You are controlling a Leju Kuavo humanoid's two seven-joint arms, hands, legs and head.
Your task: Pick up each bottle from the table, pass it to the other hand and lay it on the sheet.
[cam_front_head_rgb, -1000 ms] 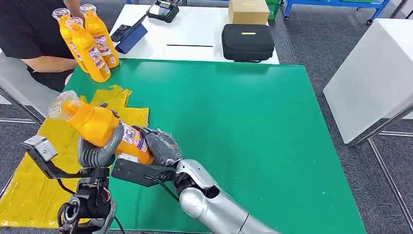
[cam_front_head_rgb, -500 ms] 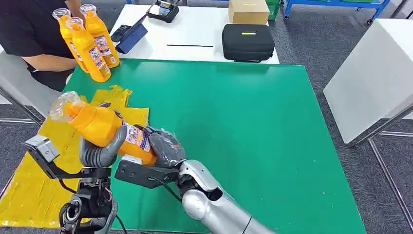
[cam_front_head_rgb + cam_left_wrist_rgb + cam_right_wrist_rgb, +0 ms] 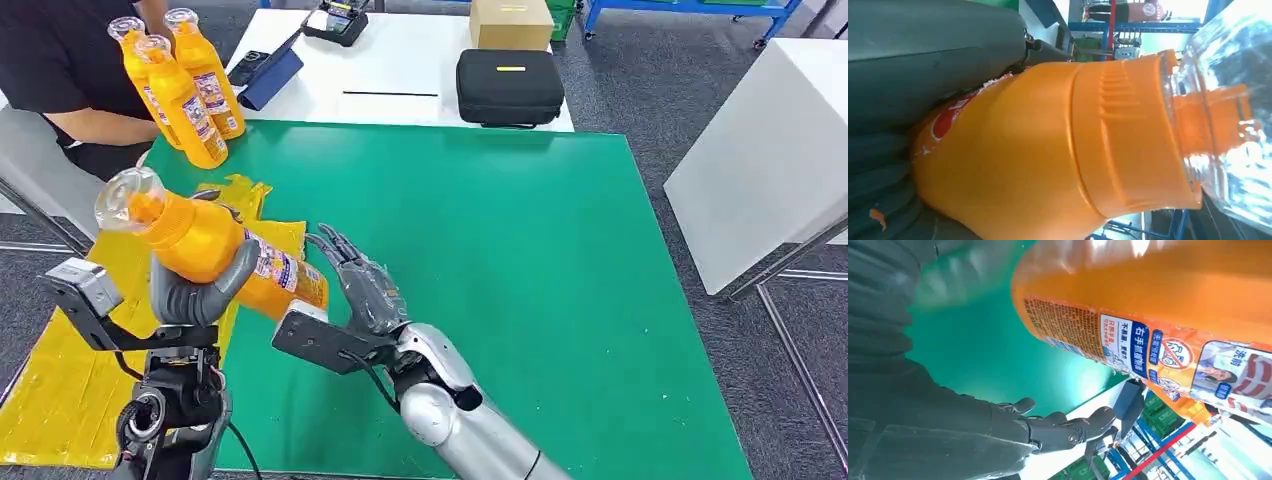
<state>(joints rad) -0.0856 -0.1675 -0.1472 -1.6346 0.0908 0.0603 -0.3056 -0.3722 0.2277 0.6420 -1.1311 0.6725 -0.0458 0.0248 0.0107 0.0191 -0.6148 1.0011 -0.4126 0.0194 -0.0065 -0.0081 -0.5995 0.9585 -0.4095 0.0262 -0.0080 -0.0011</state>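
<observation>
Orange bottle (image 3: 210, 250) tilted in the left hand (image 3: 190, 295), fingers wrapped around it; right hand (image 3: 365, 285) just beside, fingers spread.

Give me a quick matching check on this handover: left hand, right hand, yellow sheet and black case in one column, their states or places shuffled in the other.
1. left hand
2. right hand
3. yellow sheet
4. black case

a. on the white table beyond the green mat
b. fingers spread, holding nothing
c. grips the orange bottle
d. spread flat over the green mat's left edge

Pairs: 1-c, 2-b, 3-d, 4-a
</observation>
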